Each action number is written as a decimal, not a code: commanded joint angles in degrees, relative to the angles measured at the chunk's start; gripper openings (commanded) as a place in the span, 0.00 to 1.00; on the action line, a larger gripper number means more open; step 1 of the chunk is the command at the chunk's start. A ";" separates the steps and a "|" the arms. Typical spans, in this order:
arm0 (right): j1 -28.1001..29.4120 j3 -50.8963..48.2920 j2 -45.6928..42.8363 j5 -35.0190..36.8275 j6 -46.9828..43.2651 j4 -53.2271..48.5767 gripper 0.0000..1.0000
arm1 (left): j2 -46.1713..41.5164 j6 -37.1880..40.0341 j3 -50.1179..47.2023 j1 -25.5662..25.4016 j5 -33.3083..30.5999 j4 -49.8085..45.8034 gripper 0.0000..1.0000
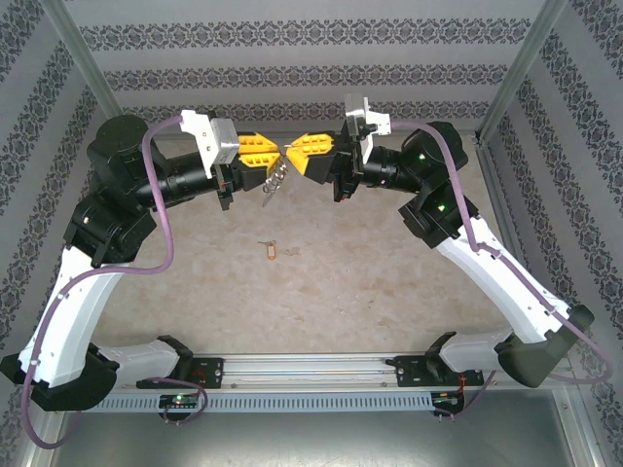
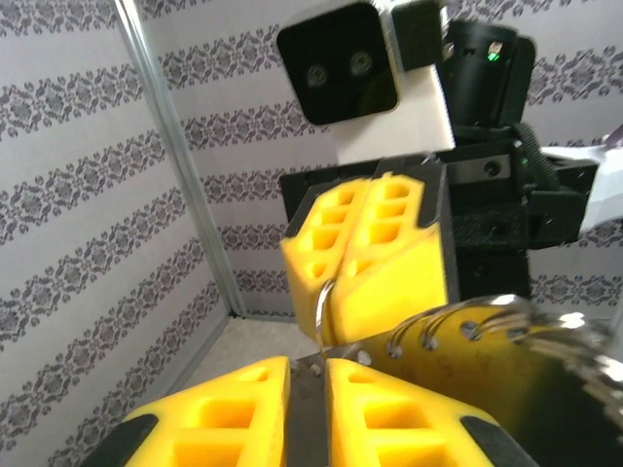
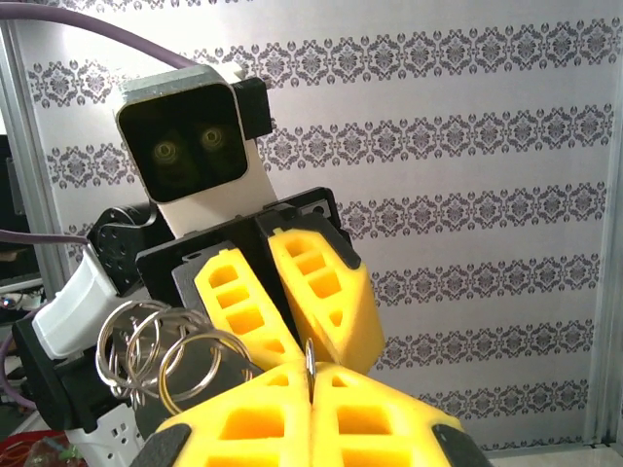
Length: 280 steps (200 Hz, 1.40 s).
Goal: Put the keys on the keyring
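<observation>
right gripper (image 3: 310, 377) clamps keyring (image 2: 320, 309) high above tag (image 1: 270, 251), likely to steady loop; left gripper (image 2: 308, 370) facing it, narrow, seemingly pinching keys (image 2: 450, 348) for threading.

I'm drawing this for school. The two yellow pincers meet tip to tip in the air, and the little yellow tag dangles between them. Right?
Not quite. The left pincer and right pincer do meet tip to tip in the air, but the top view shows the little yellow tag lying on the table below them.
</observation>
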 commanded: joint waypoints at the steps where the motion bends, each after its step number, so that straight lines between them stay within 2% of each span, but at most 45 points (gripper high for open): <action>1: -0.60 2.18 0.57 -1.48 1.91 4.57 0.00 | -1.05 -2.71 -0.30 0.53 3.27 4.92 0.18; 145: -1.61 0.87 2.25 -2.79 10.48 15.92 0.00 | 0.39 -4.01 -1.08 1.28 3.96 8.80 0.16; 232: -1.39 -0.25 1.65 -3.68 11.06 15.36 0.00 | 1.09 -7.44 -1.54 1.27 5.49 14.37 0.16; 280: -0.93 -0.14 1.47 -3.58 10.74 15.36 0.00 | 1.01 -7.99 -1.71 1.21 5.91 14.43 0.15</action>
